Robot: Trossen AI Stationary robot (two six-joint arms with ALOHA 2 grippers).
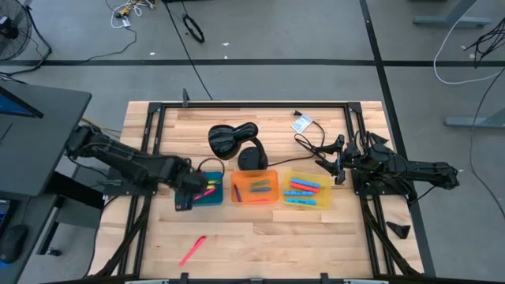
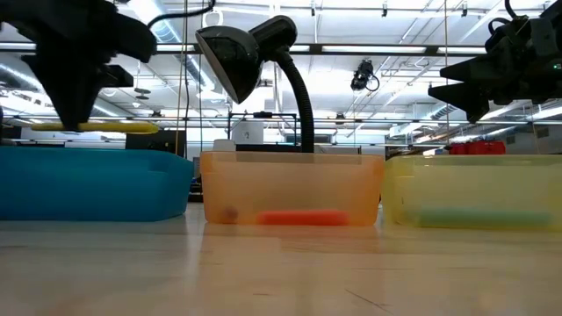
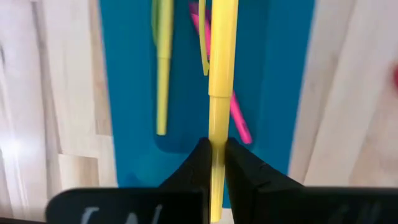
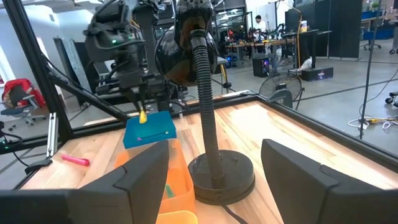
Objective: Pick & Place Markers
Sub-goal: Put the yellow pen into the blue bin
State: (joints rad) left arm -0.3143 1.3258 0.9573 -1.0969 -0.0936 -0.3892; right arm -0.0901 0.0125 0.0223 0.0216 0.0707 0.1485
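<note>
L hand (image 3: 214,163): fingers clamped on a yellow marker (image 3: 221,74), gripped near one end, most of its length running out past the fingertips. Hand sits directly above the blue tray (image 1: 211,198), at the surface's left-centre. Low view shows the marker held level, clear above the tray rim, not touching it.

Key relation: the held marker's long axis lines up w/ the tray's long side, so it hangs over the tray's open middle, not across a wall. Judged: release is straight down, no turn of the wrist needed. Risk, as a guess: the gripped end is close to the tray's near short wall, so it could catch there if the hand drops w/o shifting inward.

In the tray already, per L wrist view: second yellow marker (image 3: 161,68) lying parallel beside the held one, and a pink marker (image 3: 239,121) angled beneath it.

Outward: orange tray (image 1: 254,188) just beside the blue, yellow tray (image 1: 307,190) beyond that; both hold several markers. One pink marker on the bare surface (image 1: 192,251) lies near the front edge, diagonal, nearer the L arm than the R. Judged next pick for L.

R hand (image 4: 214,174): fingers apart, nothing held, waiting by the surface's right edge, past the yellow tray. Black desk lamp (image 1: 234,142) stands behind the trays.
</note>
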